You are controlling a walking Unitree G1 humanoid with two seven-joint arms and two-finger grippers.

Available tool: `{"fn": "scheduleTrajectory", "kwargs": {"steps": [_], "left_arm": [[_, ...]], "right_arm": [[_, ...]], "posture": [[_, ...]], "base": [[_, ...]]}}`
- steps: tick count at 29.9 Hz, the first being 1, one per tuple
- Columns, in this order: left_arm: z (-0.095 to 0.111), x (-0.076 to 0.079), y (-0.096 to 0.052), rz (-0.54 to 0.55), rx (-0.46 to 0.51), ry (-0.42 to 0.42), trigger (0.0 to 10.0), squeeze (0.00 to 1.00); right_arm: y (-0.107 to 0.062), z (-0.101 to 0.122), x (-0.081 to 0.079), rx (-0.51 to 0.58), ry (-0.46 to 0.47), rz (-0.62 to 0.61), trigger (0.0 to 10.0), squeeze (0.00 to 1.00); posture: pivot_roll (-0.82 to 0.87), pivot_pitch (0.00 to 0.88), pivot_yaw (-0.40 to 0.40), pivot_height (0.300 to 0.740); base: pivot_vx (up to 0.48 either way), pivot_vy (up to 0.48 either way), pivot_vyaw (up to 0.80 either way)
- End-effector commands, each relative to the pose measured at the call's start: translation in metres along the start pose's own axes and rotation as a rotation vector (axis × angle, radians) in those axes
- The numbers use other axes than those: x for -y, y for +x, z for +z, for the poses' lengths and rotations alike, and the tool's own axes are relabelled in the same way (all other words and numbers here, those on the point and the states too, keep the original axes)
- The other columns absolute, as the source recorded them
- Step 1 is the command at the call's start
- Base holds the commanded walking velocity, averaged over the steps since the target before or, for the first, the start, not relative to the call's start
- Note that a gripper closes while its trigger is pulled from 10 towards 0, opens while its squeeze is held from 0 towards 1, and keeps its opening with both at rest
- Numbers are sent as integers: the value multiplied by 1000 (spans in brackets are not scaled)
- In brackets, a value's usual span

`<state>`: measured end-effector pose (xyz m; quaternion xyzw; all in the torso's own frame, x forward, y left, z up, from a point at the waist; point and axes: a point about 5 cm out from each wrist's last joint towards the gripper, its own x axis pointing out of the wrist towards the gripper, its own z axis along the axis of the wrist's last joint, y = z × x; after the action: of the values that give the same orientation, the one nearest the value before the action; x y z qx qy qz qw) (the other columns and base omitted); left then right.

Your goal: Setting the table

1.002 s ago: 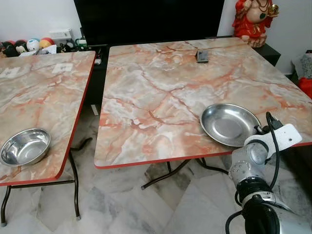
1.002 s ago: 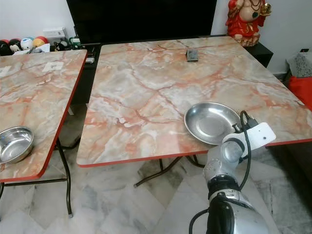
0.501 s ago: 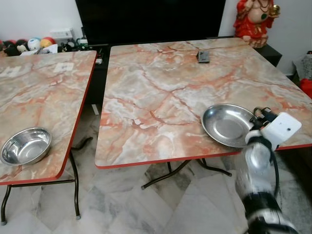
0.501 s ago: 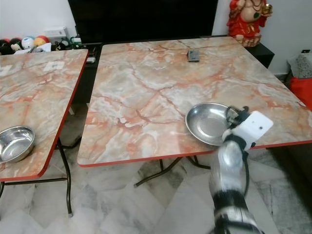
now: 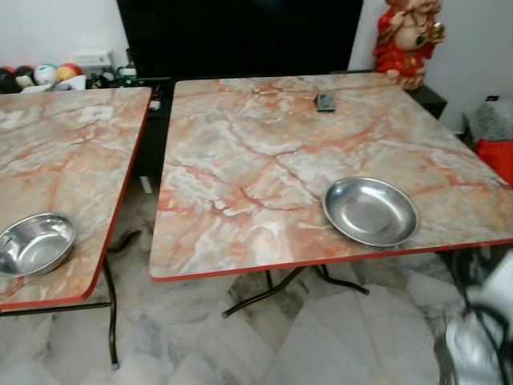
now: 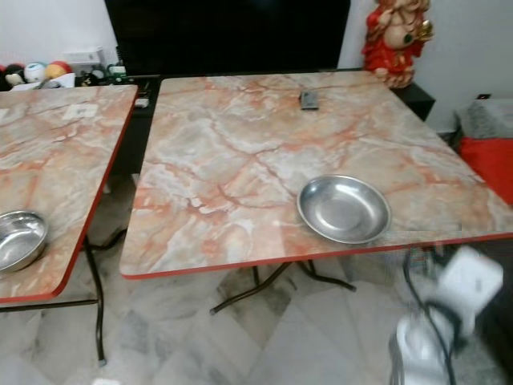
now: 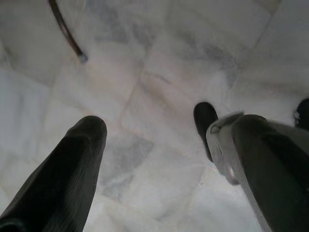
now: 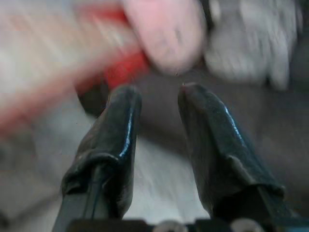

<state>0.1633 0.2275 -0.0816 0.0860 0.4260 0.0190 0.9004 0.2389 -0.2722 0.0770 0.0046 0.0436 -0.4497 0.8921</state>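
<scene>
A shallow steel plate point(image 5: 370, 211) lies near the front right edge of the right marble table point(image 5: 264, 152). A steel bowl point(image 5: 34, 245) sits at the front edge of the left marble table point(image 5: 64, 160). My right arm point(image 6: 449, 309) is a blur low at the right, clear of the table edge and apart from the plate. In the right wrist view, the right gripper point(image 8: 157, 92) is open with nothing between its fingers, and the background is smeared. The left gripper point(image 7: 169, 123) hangs open over the marble floor, holding nothing.
A small dark remote point(image 5: 325, 101) lies at the far side of the right table. A red statue point(image 5: 405, 40) stands behind its far right corner, and a black screen point(image 5: 240, 36) is behind it. A gap of marble floor point(image 5: 136, 241) separates the tables. Toys point(image 5: 48, 74) sit far left.
My right arm has pulled back from the plate's rim and moved clear of the table edge at the right. The plate stays on the table. The camera has shifted slightly.
</scene>
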Motion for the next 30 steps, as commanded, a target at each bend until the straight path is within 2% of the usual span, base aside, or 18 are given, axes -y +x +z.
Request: {"fn": "scheduleTrajectory", "kwargs": {"steps": [1,2,4,5,6,7,10,12,13,14,15,20,23,26,28,30], "left_arm": [[-3,-2,0,-6,-22,-9,10000,0],[-3,-2,0,-6,-22,-9,10000,0],[0,-6,0,-5,-9,-11,10000,0],[-1,-10,-1,1,-6,-14,10000,0],[-7,-19,-4,17,-8,-32,10000,0],[-8,-21,-5,21,-8,-37,10000,0],[-12,-27,-7,34,-18,-56,10000,0],[-12,-28,-7,37,-21,-62,10000,0],[-12,-28,-7,40,-24,-67,10000,0],[-11,-28,-7,42,-27,-68,10000,0],[-10,-28,-6,39,-34,-62,10000,0],[-7,-22,-3,41,-38,-78,10000,0],[-10,-16,-2,33,-83,-31,10000,0],[-11,-15,-3,35,-86,-41,10000,0],[-13,-18,-3,48,-91,-78,10000,0],[-14,-18,-4,50,-97,-78,10000,0]], "right_arm": [[-3,-25,2,-155,38,1,10000,0],[-3,-25,2,-155,38,1,10000,0],[-9,-59,3,-325,30,31,10000,0],[-11,-75,1,-398,3,73,10000,0],[-15,-96,-1,-469,-83,137,10000,0],[-17,-100,-1,-482,-101,149,10000,0],[-36,-121,-14,-593,-201,377,10000,0],[-40,-126,-15,-607,-227,415,10000,0],[-45,-131,-15,-618,-271,444,10000,0],[-50,-136,-14,-650,-298,472,10000,0],[-62,-150,-11,-726,-349,518,10000,0],[-78,-164,-4,-776,-432,600,10000,0],[-90,-178,16,-855,-496,559,10000,0],[-90,-178,15,-853,-480,560,10000,0],[-93,-178,9,-838,-490,628,10000,0],[-95,-178,8,-837,-501,659,10000,0]], "posture": [[-62,36,-14,740],[-62,36,-14,740],[-58,27,-18,740],[-52,28,-18,740],[-51,21,-18,740],[-51,21,-18,740],[-38,17,-13,740],[-40,14,-10,740],[-41,14,-8,740],[-44,15,-2,740],[-41,13,4,740],[-30,4,10,740],[-21,2,13,740],[-20,1,15,740],[-35,3,20,740],[-38,1,21,740]], "base": [[0,0,0],[0,0,0],[0,0,0],[0,0,0],[0,0,0],[0,0,0],[0,0,0],[0,0,0],[0,0,0],[0,0,0],[0,0,0],[0,0,0],[0,0,0],[0,0,0],[0,0,0],[0,0,0]]}}
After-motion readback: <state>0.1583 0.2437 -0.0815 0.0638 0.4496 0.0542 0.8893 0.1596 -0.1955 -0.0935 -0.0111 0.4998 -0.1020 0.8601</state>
